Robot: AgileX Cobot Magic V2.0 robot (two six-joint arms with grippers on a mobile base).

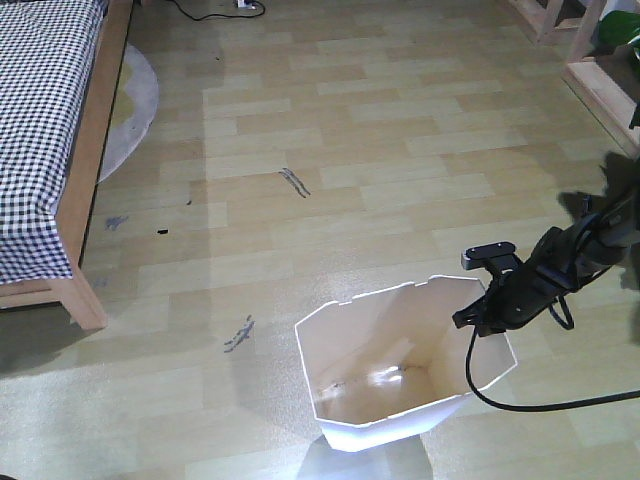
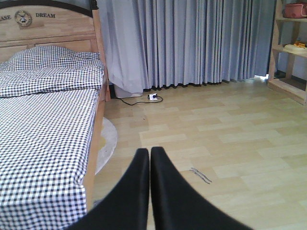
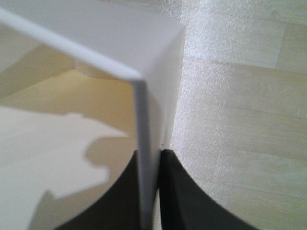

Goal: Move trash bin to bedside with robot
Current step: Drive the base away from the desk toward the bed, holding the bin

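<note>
The white trash bin (image 1: 400, 360) stands upright on the wood floor at the lower middle of the front view, its cream inside showing. My right gripper (image 1: 487, 312) is shut on the bin's right rim; in the right wrist view the thin white wall (image 3: 146, 143) runs between the two black fingers (image 3: 180, 196). The bed (image 1: 50, 130) with checked bedding and a light-brown frame stands at the far left, well apart from the bin. My left gripper (image 2: 149, 152) is shut with nothing in it and faces the curtains.
A round grey rug (image 1: 135, 110) lies beside the bed. A light-wood shelf unit (image 1: 590, 60) stands at the upper right. A power strip with cable (image 2: 152, 97) lies by the grey curtains (image 2: 192, 43). Dark scuff marks (image 1: 294, 181) dot the floor.
</note>
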